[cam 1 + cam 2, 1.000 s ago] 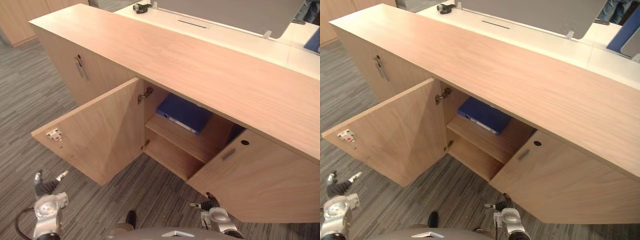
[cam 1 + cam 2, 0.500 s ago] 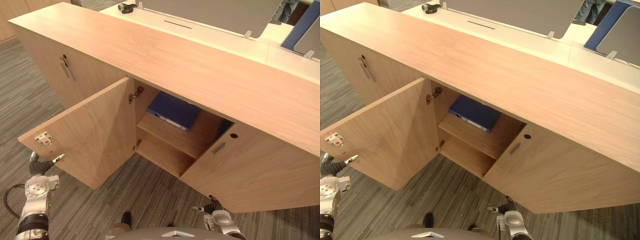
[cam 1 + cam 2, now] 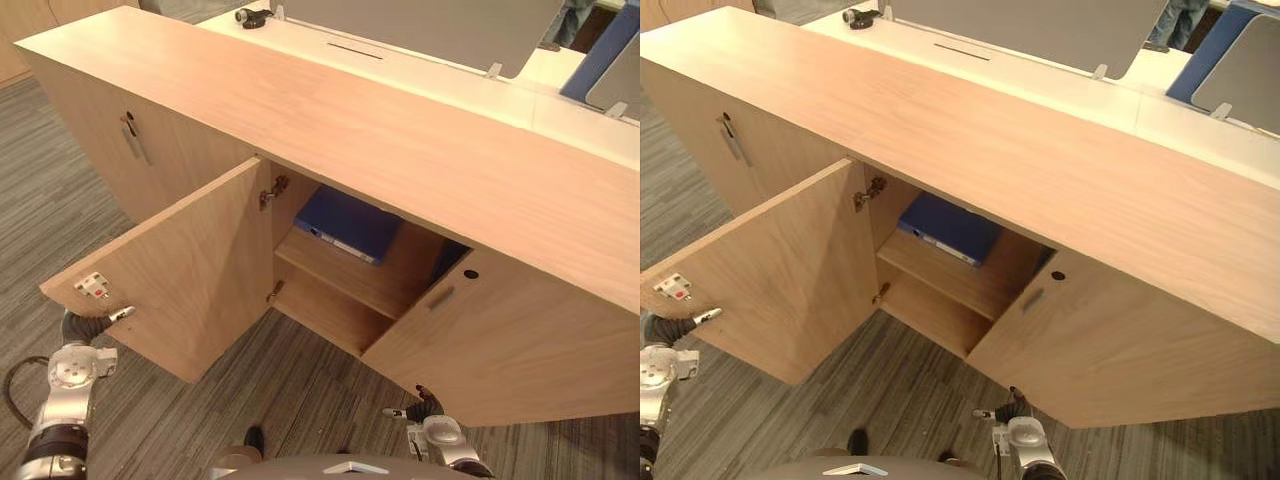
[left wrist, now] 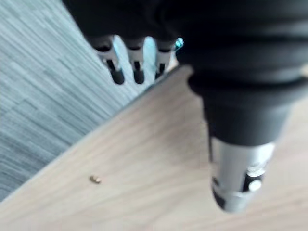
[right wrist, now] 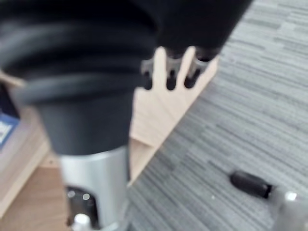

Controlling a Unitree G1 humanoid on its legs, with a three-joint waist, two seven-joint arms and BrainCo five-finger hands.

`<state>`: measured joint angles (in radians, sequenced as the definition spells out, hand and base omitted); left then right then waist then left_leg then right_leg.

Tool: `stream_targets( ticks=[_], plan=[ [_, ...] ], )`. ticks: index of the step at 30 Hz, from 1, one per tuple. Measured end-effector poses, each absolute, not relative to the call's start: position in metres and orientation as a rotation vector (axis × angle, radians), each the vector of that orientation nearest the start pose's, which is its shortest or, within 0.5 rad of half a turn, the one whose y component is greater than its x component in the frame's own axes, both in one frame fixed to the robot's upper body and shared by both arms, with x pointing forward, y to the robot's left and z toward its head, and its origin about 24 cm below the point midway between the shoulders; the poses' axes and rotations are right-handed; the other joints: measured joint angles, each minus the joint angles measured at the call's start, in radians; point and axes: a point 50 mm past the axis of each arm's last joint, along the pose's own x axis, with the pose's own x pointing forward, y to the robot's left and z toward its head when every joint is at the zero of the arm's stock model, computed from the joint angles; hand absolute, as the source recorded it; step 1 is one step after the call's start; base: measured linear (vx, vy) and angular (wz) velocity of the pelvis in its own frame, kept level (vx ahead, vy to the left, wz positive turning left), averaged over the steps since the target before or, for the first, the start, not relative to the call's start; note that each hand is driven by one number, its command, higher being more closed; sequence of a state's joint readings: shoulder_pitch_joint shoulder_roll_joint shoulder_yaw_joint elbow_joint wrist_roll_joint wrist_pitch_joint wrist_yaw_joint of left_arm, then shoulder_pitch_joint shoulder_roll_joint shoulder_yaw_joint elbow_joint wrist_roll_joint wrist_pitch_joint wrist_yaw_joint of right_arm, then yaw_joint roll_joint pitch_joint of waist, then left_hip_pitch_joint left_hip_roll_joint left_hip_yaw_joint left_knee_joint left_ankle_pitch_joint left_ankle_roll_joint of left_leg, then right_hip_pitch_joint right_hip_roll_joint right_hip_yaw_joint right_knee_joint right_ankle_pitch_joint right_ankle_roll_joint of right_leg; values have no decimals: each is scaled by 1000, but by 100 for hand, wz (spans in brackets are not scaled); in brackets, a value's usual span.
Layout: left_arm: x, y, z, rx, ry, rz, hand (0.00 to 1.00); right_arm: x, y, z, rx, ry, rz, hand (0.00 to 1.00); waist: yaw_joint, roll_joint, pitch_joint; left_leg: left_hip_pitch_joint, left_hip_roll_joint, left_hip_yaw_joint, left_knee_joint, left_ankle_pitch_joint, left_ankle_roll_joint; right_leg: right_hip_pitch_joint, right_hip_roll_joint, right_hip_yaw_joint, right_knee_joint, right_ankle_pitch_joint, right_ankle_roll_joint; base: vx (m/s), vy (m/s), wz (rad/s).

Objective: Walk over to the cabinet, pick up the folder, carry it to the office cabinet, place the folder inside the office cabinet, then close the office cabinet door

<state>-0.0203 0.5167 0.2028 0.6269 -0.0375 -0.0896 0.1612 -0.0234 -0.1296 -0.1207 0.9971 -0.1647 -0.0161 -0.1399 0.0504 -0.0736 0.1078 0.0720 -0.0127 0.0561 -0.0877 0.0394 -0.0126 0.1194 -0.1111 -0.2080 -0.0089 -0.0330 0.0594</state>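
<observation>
Since a second ago your left robot hand (image 3: pixel 88 328) has risen to sit just under the free upper corner of the open left-hand light wood cabinet door (image 3: pixel 190 270). Its fingers are spread straight and hold nothing. In the left wrist view the door's wood face lies right past the fingertips, but you cannot tell whether they touch it. Your right robot hand (image 3: pixel 418 404) hangs low beside the bottom edge of the closed right-hand wood door (image 3: pixel 510 340), fingers relaxed and apart, also holding nothing.

From both hands the flat blue folder (image 3: pixel 350 222) lies ahead and higher, between them, already inside the long light wood office cabinet (image 3: pixel 350 130). It rests flat on the upper wooden shelf (image 3: pixel 340 280), long axis running across the cabinet, spine with its pale label facing the opening. Another dark blue item shows at that shelf's right end.

Placing looks done, so closing is what remains. The left door hinges at the left side of the opening and your left hand is the nearer one, so a push on the free edge should swing it inward.
</observation>
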Motion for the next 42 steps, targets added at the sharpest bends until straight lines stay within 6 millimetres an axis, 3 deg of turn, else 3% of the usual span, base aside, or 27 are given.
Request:
stream_targets(
  ticks=[8,12,23,26,30,33,37,42],
  plan=[
    [183,294,-61,353,541,301,0,143,-220,-140,-284,960,-212,0,-7,5,-1,-2,-13,3,0,7,10,-14,-16,23,1,-10,25,-103,12,-1],
    [172,265,-75,305,575,189,0,143,-219,-140,-310,960,-193,0,-11,7,-1,-1,-19,18,0,11,10,-17,-23,41,-2,-3,36,-6,24,-6],
    [162,236,-90,303,632,72,0,143,-217,-141,-318,974,-178,0,-13,26,-8,16,-24,68,0,17,21,-18,-28,92,-11,36,39,-22,18,-12],
    [159,211,-97,313,649,-52,0,140,-213,-143,-313,981,-169,0,-25,37,-13,18,-29,87,0,20,25,-36,-34,115,5,30,47,-93,43,-15],
    [155,170,-104,261,653,-212,0,138,-205,-145,-308,988,-145,0,-72,49,-25,21,-35,126,0,16,31,-52,-38,164,1,30,48,-66,64,-30],
    [160,145,-99,216,609,-298,0,135,-200,-147,-299,998,-143,0,-90,48,-29,36,-35,164,0,11,38,-54,-37,200,-8,30,47,-36,62,-42],
    [162,140,-98,193,591,-284,0,131,-203,-148,-301,1007,-152,0,-102,45,-36,49,-34,195,0,2,47,-50,-36,223,-18,30,33,-14,43,-32],
    [157,166,-106,185,649,-133,0,121,-206,-151,-296,1035,-168,0,-99,39,-59,53,-38,188,0,0,45,-44,-37,218,-22,35,22,41,19,4]
  ],
)
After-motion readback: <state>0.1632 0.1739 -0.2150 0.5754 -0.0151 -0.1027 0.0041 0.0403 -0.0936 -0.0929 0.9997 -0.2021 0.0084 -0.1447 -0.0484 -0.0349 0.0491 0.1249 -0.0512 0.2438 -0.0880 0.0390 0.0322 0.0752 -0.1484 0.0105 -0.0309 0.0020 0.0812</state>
